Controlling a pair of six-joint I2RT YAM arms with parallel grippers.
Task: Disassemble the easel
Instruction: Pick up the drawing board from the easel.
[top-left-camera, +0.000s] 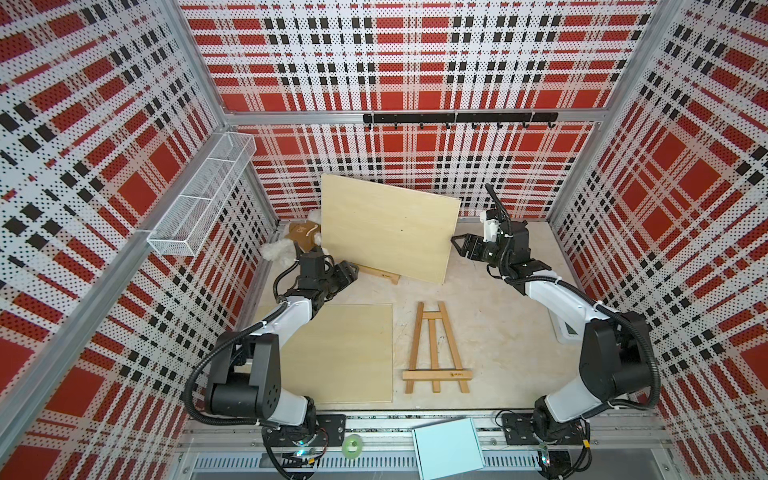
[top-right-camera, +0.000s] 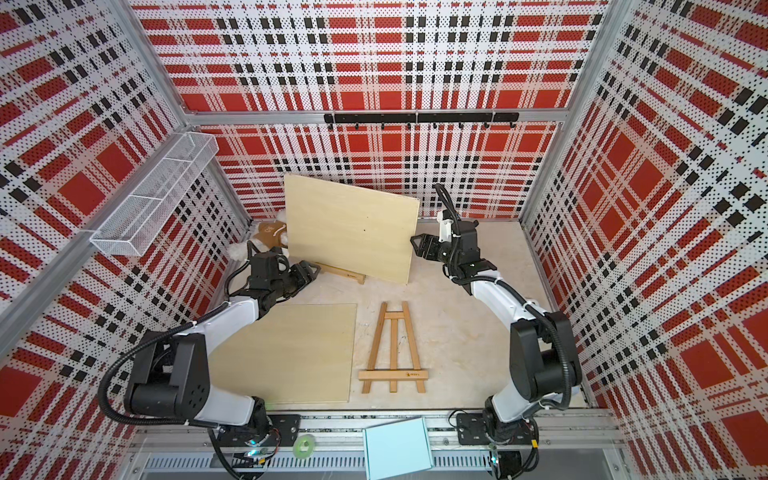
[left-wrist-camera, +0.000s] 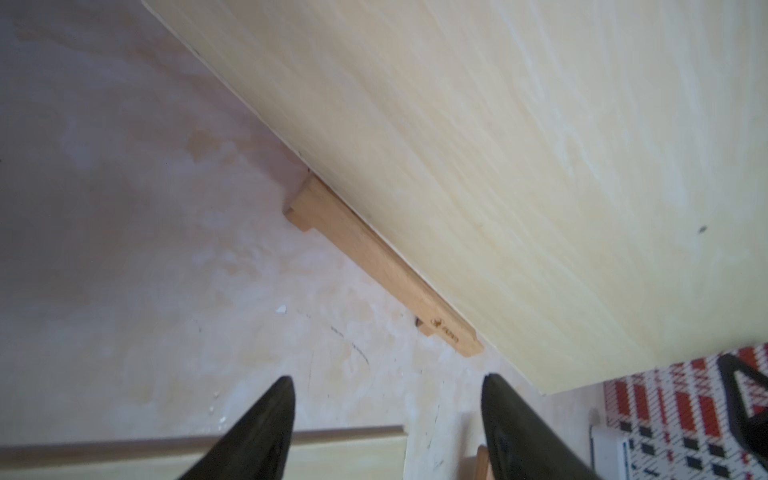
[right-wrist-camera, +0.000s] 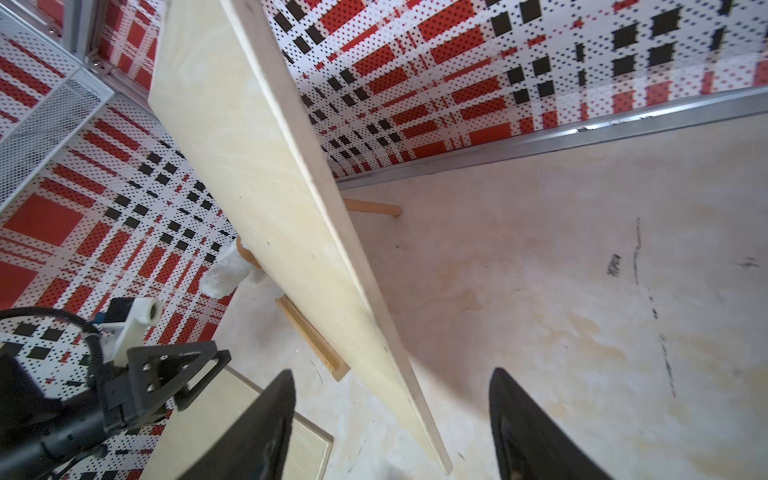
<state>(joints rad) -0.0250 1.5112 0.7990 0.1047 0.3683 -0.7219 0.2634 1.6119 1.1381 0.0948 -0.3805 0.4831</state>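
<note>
- Left gripper (left-wrist-camera: 388, 379): jaws wide, empty; the easel (left-wrist-camera: 382, 266), only its ledge showing under the board, lies just ahead of them, apart
- Right gripper (right-wrist-camera: 393, 371): jaws wide, holding nothing; the board (right-wrist-camera: 266, 199) propped on the easel runs its side edge into the gap between them
- Board looks thin, stiff, light, smooth-faced; probably best pinched across its thickness at that edge; the slim easel may tip as it lifts

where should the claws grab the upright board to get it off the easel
Take the upright board by its two side edges, one claw from each side: right claw on the right edge, left claw on the left. It is a thin panel leaning back, its bottom edge seated on the easel ledge, so the sides look freest.
</note>
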